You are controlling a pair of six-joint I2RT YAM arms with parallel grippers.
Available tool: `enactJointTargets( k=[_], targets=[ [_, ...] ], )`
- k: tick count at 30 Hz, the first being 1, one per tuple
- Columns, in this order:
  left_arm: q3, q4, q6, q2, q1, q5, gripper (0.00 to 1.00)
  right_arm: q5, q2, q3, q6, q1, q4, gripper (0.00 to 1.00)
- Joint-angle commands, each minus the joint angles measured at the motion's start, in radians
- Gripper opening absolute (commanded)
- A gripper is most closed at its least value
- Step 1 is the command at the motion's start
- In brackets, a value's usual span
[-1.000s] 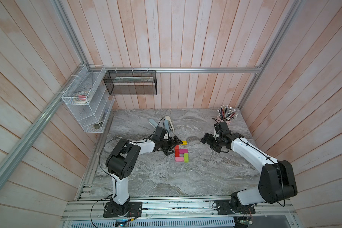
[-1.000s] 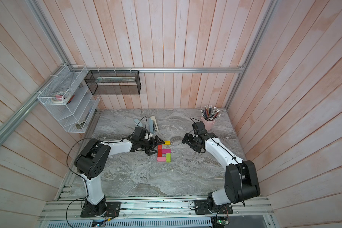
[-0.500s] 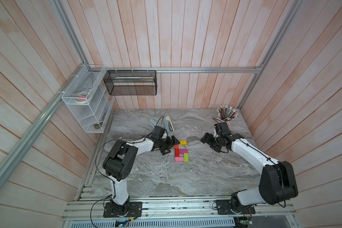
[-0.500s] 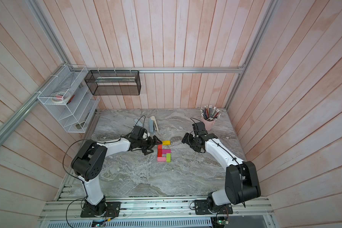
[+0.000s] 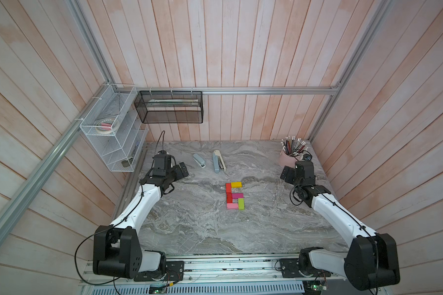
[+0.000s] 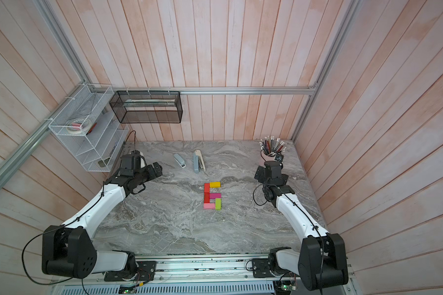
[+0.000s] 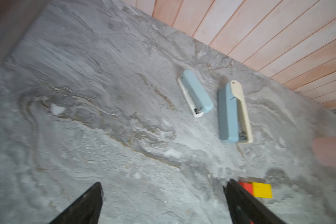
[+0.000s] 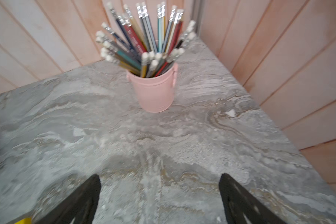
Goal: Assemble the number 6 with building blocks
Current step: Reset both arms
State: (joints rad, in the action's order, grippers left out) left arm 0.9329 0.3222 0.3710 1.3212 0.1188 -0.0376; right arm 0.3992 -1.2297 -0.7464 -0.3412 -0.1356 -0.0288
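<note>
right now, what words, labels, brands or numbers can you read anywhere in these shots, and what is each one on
No text can be read.
pencils in the pink cup: pale print along a red barrel, too blurred to read.
small stapler and large stapler: no label visible.
building blocks: no print; together they are laid out as the figure "6".

I see six flat bricks (image 5: 233,196) lying mid-way on my bench (image 5: 189,224), touching in a 6. The yellow brick (image 5: 236,184) lies crosswise at twelve o'clock. The upper red brick (image 5: 228,187) and lower red brick (image 5: 229,197) run down nine o'clock. The magenta brick (image 5: 238,195) crosses the middle, the light pink brick (image 5: 232,205) closes six o'clock, and the lime green brick (image 5: 241,203) fills four o'clock.
</note>
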Motion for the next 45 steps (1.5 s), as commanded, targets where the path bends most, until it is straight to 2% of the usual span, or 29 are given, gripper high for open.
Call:
enactJointTargets(
  k=[1, 6, 8, 11, 13, 15, 17, 18, 21, 25, 27, 29, 31, 45],
  targets=[
    [-0.151, -0.190, -0.195, -0.060, 0.008, -0.186, 1.00, 0.120, 0.009, 0.108, 0.084, 0.022, 0.272, 0.98],
    [-0.436, -0.656, -0.354, -0.142, 0.002, -0.228, 1.00, 0.046, -0.037, 0.371, 0.243, 0.032, 0.817, 0.98],
    [-0.510, -0.813, -0.380, -0.112, -0.013, -0.235, 1.00, -0.026, -0.098, 0.456, 0.306, 0.041, 1.037, 0.98],
    [-0.569, -1.039, -0.381, -0.028, -0.036, -0.270, 1.00, -0.011, -0.184, 0.538, 0.339, 0.039, 1.255, 0.98],
    [-0.588, -1.153, -0.380, 0.035, -0.052, -0.287, 1.00, -0.045, -0.182, 0.557, 0.341, 0.054, 1.278, 0.98],
    [-0.596, -1.240, -0.374, 0.102, -0.073, -0.263, 1.00, -0.076, -0.240, 0.571, 0.316, 0.083, 1.340, 0.98],
    [-0.560, -1.176, -0.343, 0.115, -0.095, -0.218, 1.00, -0.077, -0.355, 0.598, 0.326, 0.083, 1.525, 0.98],
    [-0.583, -1.224, -0.330, 0.116, -0.105, -0.192, 1.00, -0.071, -0.383, 0.608, 0.338, 0.082, 1.601, 0.98],
    [-0.671, -1.436, -0.303, 0.165, -0.126, -0.147, 1.00, -0.066, -0.299, 0.591, 0.304, 0.087, 1.423, 0.98],
    [-0.692, -1.582, -0.319, 0.254, -0.133, -0.110, 1.00, -0.061, -0.360, 0.593, 0.320, 0.086, 1.531, 0.98],
    [-0.692, -1.516, -0.302, 0.221, -0.135, -0.104, 1.00, -0.062, -0.346, 0.583, 0.313, 0.087, 1.483, 0.98],
    [-0.700, -1.588, -0.314, 0.249, -0.134, -0.109, 1.00, -0.060, -0.352, 0.578, 0.317, 0.085, 1.487, 0.98],
    [-0.688, -1.532, -0.307, 0.235, -0.134, -0.112, 1.00, -0.064, -0.347, 0.559, 0.313, 0.087, 1.445, 0.98],
    [-0.686, -1.547, -0.316, 0.243, -0.128, -0.122, 1.00, -0.062, -0.349, 0.562, 0.312, 0.088, 1.451, 0.98]
  ],
)
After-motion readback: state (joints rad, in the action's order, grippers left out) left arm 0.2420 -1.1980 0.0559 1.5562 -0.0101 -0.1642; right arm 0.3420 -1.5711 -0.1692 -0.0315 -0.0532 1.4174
